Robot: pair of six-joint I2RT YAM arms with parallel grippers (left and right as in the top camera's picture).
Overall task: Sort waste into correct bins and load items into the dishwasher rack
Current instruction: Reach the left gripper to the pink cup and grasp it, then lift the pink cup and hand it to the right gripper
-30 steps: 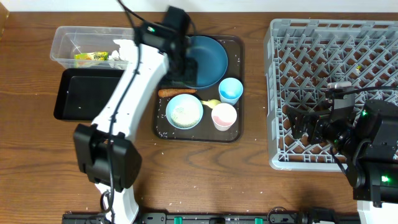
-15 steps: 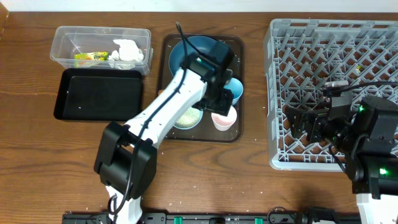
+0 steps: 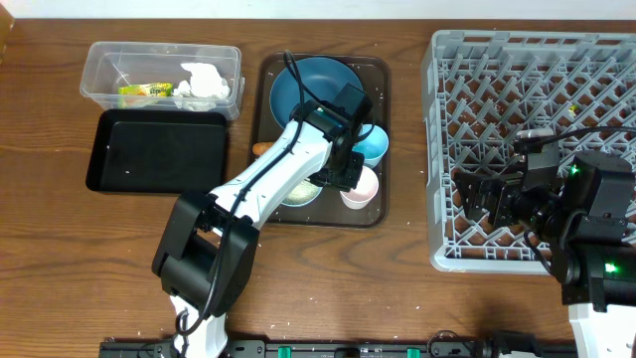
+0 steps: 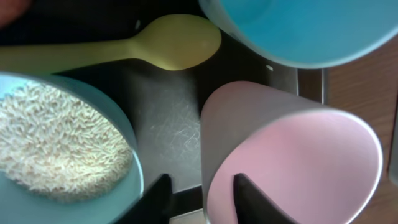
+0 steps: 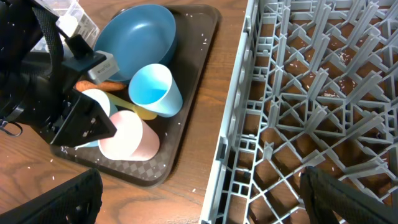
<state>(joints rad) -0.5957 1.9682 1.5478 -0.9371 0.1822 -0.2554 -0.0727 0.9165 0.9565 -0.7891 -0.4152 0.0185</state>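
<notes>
The left pincer (image 4: 200,188) stood apart, its fingers (image 4: 158,196) straddling the pink cup's (image 4: 292,162) wall; well apart from that cup, the right pincer (image 5: 199,199) gaped over the dishwasher rack (image 5: 311,93).

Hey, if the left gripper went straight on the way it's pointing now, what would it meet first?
Most likely the rim of the pink plastic cup. The left gripper points down with one finger outside the cup's wall and one over its mouth. The outer finger would then reach the dark brown serving tray. Depth is unclear.
</notes>
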